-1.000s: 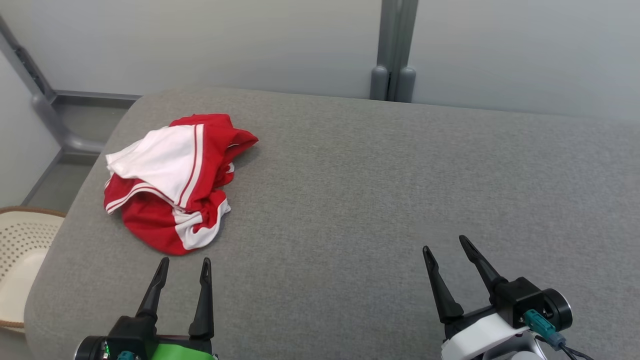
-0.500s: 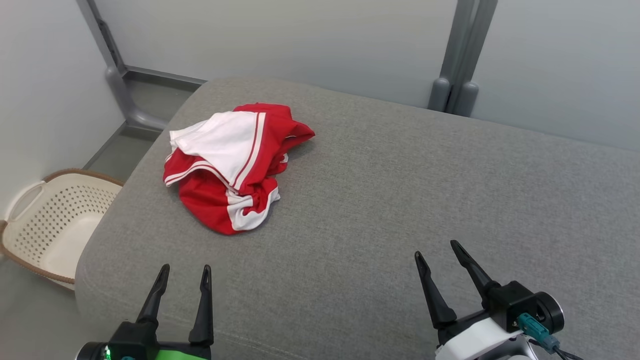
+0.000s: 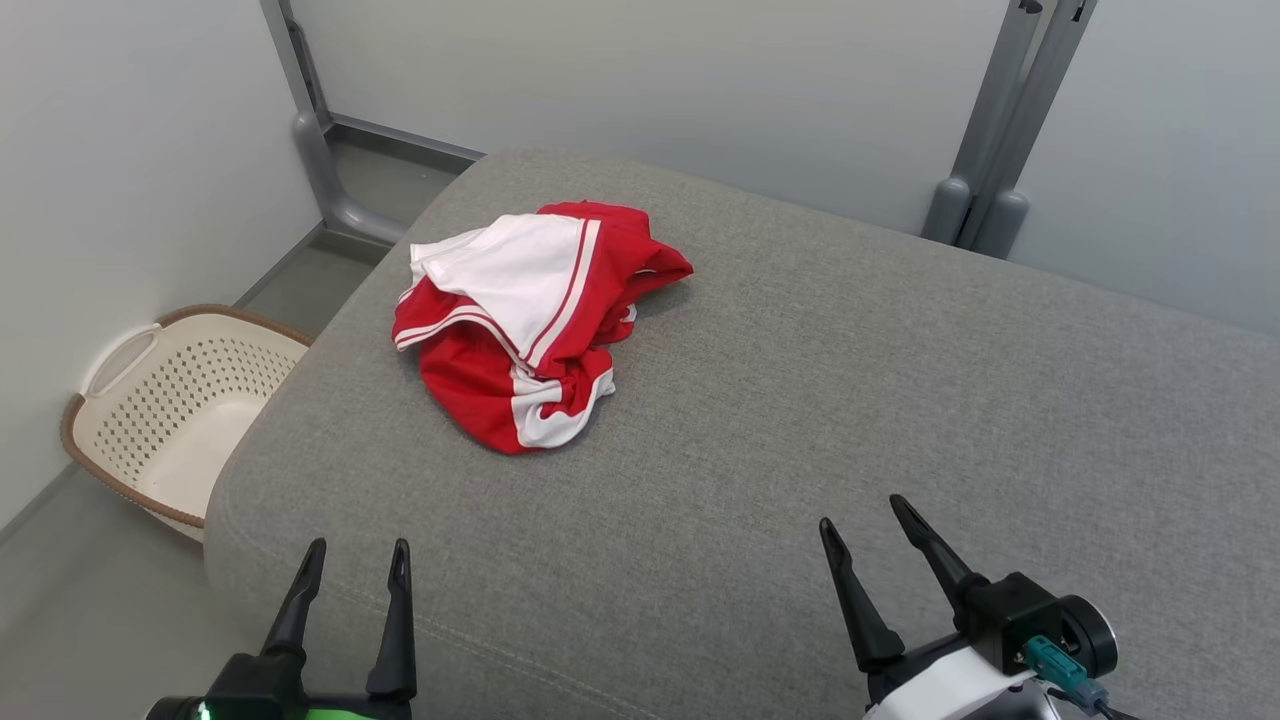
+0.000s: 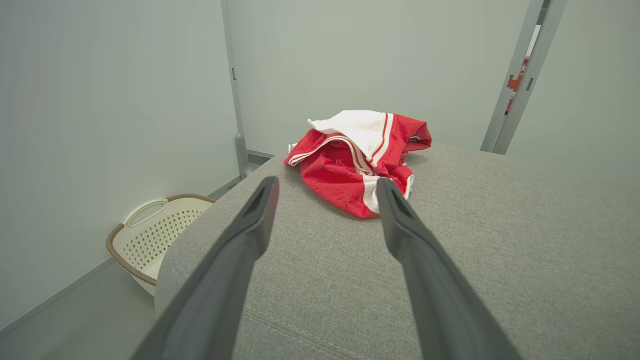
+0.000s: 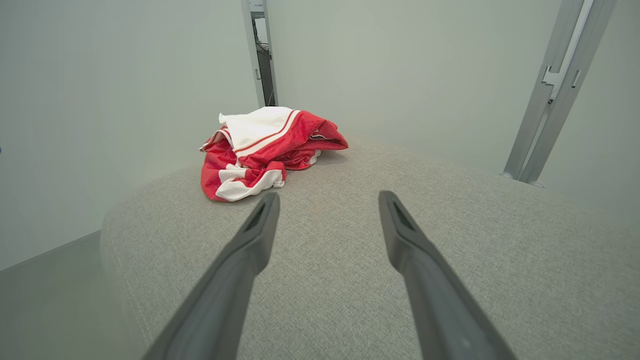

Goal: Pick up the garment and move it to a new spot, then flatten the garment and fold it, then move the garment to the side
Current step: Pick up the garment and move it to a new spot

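A crumpled red and white garment lies in a heap near the far left corner of the grey padded table; it also appears ahead in the left wrist view and to the upper left in the right wrist view. My left gripper hangs open over the table's near left edge, well short of the garment. My right gripper stands open above the near right part of the table, holding nothing. Both grippers have empty jaws.
A cream perforated laundry basket with a brown rim stands on the floor left of the table. Pale walls close in behind and to the left, with grey metal posts at the back.
The head camera has turned left, so the garment and table shifted right in the picture and the basket came fully into sight. The garment itself has not moved; both grippers stay open.
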Motion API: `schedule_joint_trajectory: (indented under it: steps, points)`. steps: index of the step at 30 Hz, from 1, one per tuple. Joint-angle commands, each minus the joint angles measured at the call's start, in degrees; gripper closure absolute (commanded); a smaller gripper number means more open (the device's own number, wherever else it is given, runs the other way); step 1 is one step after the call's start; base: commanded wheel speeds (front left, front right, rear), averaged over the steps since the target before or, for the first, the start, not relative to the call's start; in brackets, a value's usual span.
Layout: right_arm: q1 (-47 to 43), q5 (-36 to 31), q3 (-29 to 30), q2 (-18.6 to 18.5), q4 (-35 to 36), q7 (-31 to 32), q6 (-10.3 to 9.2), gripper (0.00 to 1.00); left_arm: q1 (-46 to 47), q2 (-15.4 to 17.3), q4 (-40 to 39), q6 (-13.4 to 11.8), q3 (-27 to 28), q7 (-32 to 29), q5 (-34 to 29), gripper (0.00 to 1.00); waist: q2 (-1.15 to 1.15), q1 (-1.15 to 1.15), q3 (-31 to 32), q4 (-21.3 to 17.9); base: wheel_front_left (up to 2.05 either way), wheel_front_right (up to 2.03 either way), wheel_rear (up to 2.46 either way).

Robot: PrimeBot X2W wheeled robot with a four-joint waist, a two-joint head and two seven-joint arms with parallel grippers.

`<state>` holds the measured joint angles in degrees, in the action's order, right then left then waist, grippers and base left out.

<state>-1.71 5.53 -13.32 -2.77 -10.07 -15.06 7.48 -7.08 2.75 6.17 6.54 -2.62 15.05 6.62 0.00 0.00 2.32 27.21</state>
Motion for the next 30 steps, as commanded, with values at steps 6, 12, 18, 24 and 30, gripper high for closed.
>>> schedule_joint_trajectory:
  steps: [6,12,18,24,30]
  points:
    - [0.48,-0.42,0.02,-0.21,-0.12,-0.18,0.03,0.0,-0.22,0.25,-0.46,-0.54,-0.07,0.19,0.16,0.0,0.0,0.0,-0.75,0.57,0.0,0.0,0.0]
    - [0.9,-1.7,0.7,-0.19,0.3,-0.18,0.03,0.0,1.07,0.25,-1.16,-1.25,-0.3,0.19,1.52,0.0,0.0,0.0,-3.41,0.51,0.0,0.0,0.0]
    - [2.89,-4.7,1.77,-0.25,0.49,-0.18,0.03,0.0,3.61,0.23,-2.02,-3.02,-1.54,0.19,3.73,0.0,0.0,0.0,-8.39,-0.43,0.0,0.0,0.0]
    - [5.27,-5.88,2.02,-2.0,0.95,-0.18,0.03,0.0,7.84,0.23,-1.84,-4.6,-2.42,0.19,5.46,0.0,0.0,0.0,-13.22,-1.85,0.0,0.0,0.0]
    - [7.29,-6.66,2.6,-4.16,2.07,-0.18,0.03,0.0,16.11,0.22,-1.55,-3.83,-1.49,0.19,2.95,0.0,0.0,0.0,-17.85,-2.92,0.0,0.0,0.0]
